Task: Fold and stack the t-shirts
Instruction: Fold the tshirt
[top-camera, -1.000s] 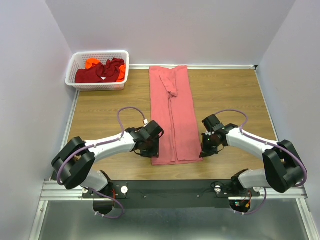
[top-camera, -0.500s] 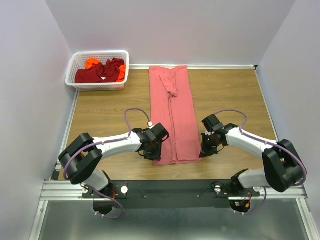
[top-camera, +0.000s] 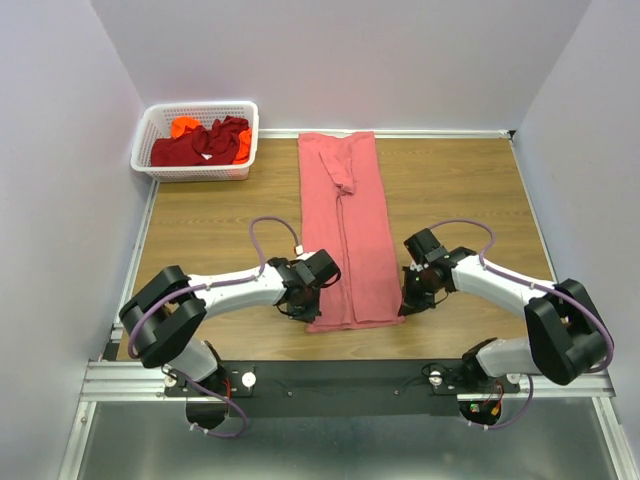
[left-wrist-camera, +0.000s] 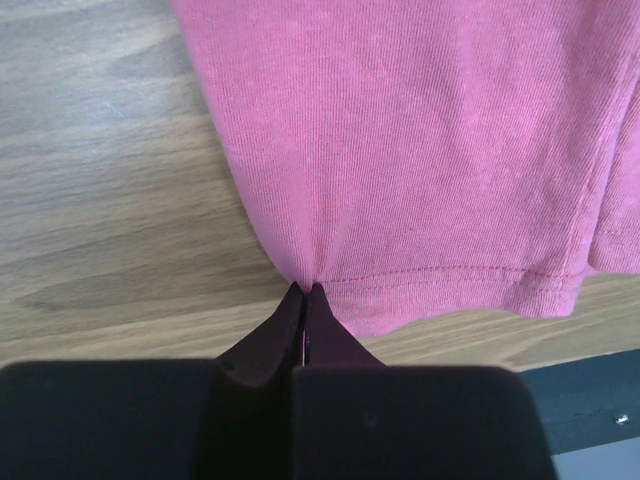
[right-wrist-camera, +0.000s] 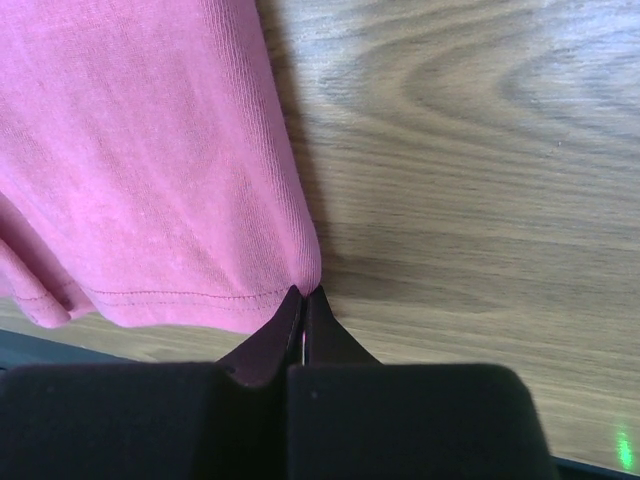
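A salmon-pink t-shirt (top-camera: 345, 225) lies as a long narrow strip down the middle of the table, its hem nearest me. My left gripper (top-camera: 308, 305) is shut on the hem's left corner; the left wrist view has the pink t-shirt (left-wrist-camera: 420, 150) pinched at my left gripper's (left-wrist-camera: 306, 290) tips. My right gripper (top-camera: 405, 298) is shut on the hem's right corner, and in the right wrist view the pink t-shirt (right-wrist-camera: 140, 160) is caught in my right gripper (right-wrist-camera: 303, 292). A dark red t-shirt (top-camera: 200, 145) and a bright orange t-shirt (top-camera: 183, 126) lie bunched in the basket.
A white lattice basket (top-camera: 196, 172) stands at the back left corner of the wooden table (top-camera: 200, 230). Walls close in the table on three sides. A black rail (top-camera: 340, 375) carrying the arm bases runs along the near edge.
My left gripper slid right to the hem's left corner and closed on it. The right gripper has stayed shut on the right corner.
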